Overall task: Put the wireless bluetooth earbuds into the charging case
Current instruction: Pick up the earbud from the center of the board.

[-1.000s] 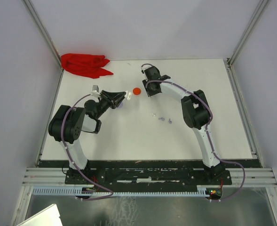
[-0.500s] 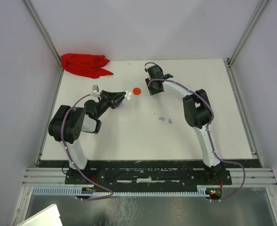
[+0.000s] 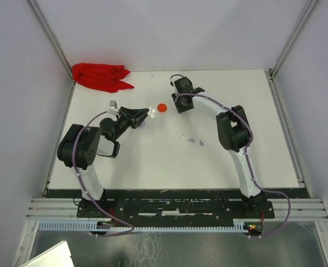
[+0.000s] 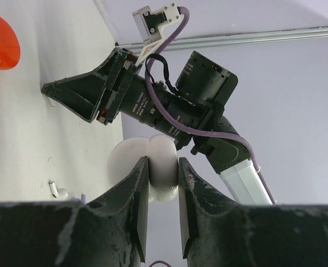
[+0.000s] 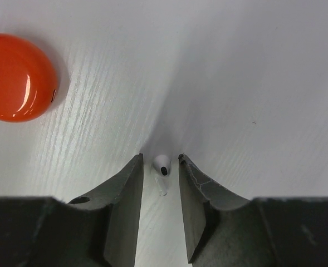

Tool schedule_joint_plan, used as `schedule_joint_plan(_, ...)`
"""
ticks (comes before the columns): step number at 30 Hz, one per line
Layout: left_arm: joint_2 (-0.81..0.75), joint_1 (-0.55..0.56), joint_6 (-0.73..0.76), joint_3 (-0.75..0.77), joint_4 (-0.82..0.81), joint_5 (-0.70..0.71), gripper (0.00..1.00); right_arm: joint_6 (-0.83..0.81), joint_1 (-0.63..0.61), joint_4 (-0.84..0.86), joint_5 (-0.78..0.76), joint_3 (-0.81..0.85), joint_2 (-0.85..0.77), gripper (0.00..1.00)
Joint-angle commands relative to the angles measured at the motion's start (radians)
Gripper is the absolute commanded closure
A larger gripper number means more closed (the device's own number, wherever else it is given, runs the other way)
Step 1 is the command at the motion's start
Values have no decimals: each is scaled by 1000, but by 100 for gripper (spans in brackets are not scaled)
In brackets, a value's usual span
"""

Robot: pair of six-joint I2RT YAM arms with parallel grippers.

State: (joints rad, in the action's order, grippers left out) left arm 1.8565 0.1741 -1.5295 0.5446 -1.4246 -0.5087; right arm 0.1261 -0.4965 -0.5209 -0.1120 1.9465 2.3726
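Earbud (image 5: 162, 164), whitish, tiny and glossy with a dark spot on its rounded head and a thin pale stem, lies on the matte, faintly grained white tabletop (image 5: 253, 83). It sits between the dark jaws of the right gripper (image 5: 161, 158), which stand a little apart on either side of it with a sliver of gap on each flank. A smooth, shiny orange-red disc (image 5: 19, 78), domed like a coin-shaped pebble, rests at 10 o'clock from that earbud, well apart. The left gripper (image 4: 163, 162) has its jaws clamped on the charging case (image 4: 152, 153), a smooth white shell of two rounded lobes held off the tabletop; whether anything sits inside cannot be told. From above, more small earbuds (image 3: 190, 140) lie loose near the tabletop's middle, at 5 o'clock from the disc. A crumpled red cloth (image 3: 99, 77) sits in the 10 o'clock corner.
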Motion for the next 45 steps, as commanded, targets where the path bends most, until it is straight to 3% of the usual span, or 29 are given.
schedule_joint_plan(1, 7, -4, -23, 1, -71, -15, 97, -9, 1, -3, 2, 8, -14, 61)
schedule_joint_plan(12, 4, -4, -23, 1, -68, -16, 97, -11, 3, -17, -8, 32, 5, 71)
schedule_joint_plan(19, 4, -4, -18, 1, -59, -19, 97, -12, 7, 6, -6, 10, -26, 94)
schedule_joint_plan(21, 3, -3, -18, 1, -57, -22, 97, -14, 7, 53, 8, -33, -69, 96)
schedule_joint_plan(34, 6, 65, -55, 24, -40, -31, 97, 11, 11, 616, 245, -581, -607, 99)
schedule_joint_plan(40, 41, 110, -109, 66, -72, -34, 97, 143, 18, 1068, 380, -879, -774, 97)
schedule_joint_plan(45, 69, 139, -147, 102, -95, -33, 97, 266, 20, 1474, 437, -1057, -767, 99)
